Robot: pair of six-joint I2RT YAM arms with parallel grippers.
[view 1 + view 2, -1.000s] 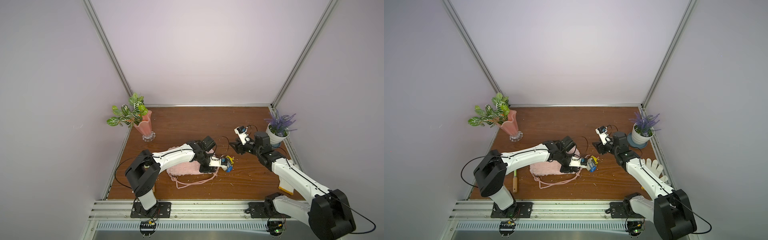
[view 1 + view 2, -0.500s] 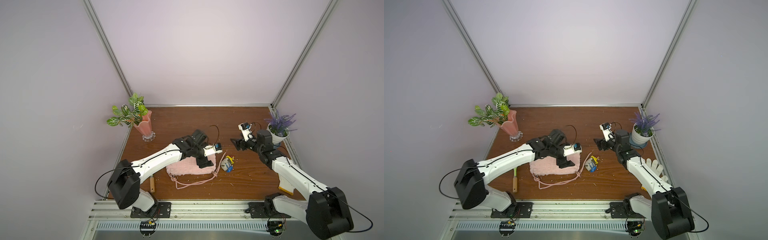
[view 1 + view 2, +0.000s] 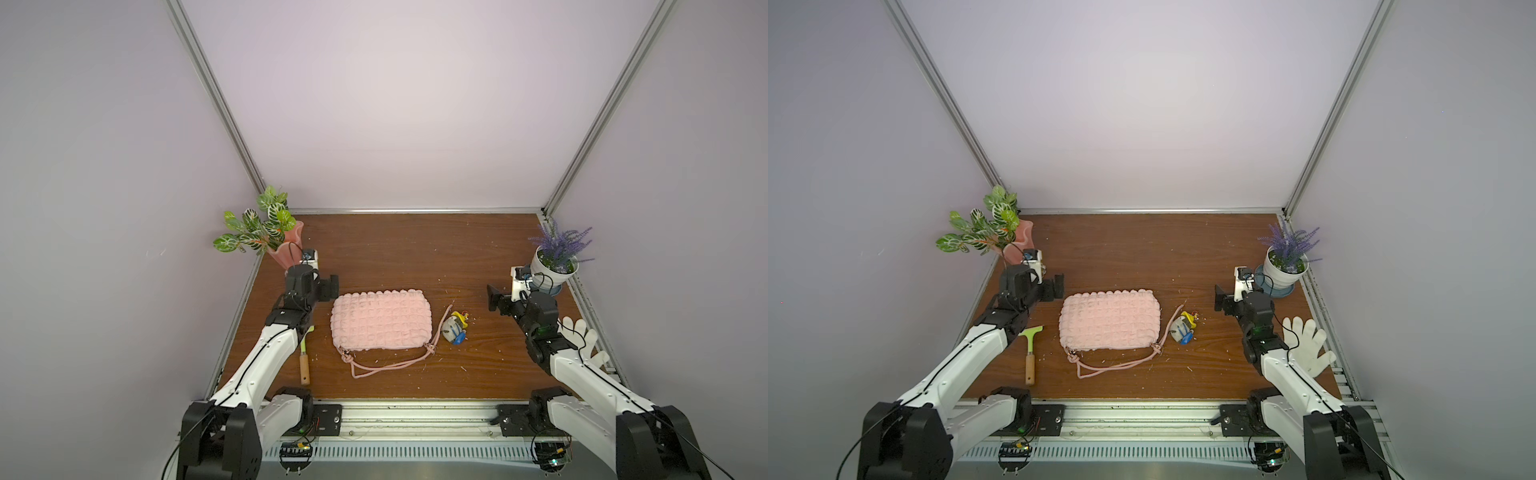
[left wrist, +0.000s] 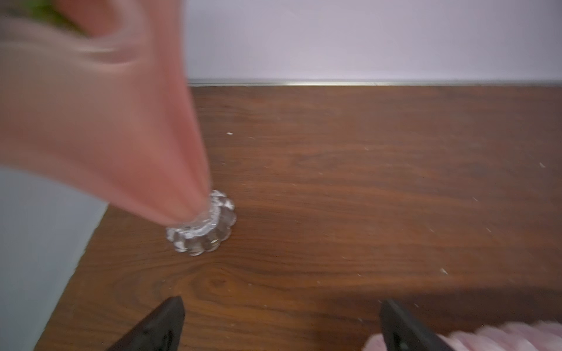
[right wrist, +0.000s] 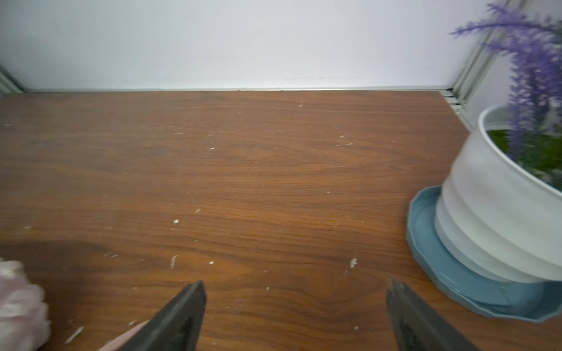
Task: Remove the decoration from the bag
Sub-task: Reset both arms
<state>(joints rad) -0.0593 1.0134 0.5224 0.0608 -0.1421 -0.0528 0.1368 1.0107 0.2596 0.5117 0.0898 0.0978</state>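
The pale-pink quilted bag (image 3: 380,320) (image 3: 1109,320) lies flat mid-table, its cord strap (image 3: 390,365) looped toward the front. The decoration (image 3: 454,328) (image 3: 1183,328), grey with yellow and blue parts, lies on the wood just right of the bag, beside the strap's end. My left gripper (image 3: 330,286) (image 4: 281,304) hovers open off the bag's back-left corner, holding nothing. My right gripper (image 3: 494,297) (image 5: 293,285) stands open and empty, to the right of the decoration and apart from it. A bag edge (image 4: 486,337) shows in the left wrist view.
A pink vase with a leafy plant (image 3: 286,249) (image 4: 121,136) stands close behind the left gripper. A white lavender pot on a blue saucer (image 3: 550,270) (image 5: 501,212) sits beside the right gripper. A green scraper (image 3: 1030,349) lies at the left, a white glove (image 3: 1306,345) at the right.
The left gripper opened, left the decoration on the table and drew back to the far left by the vase. The right gripper opened wider and retreated right toward the pot.
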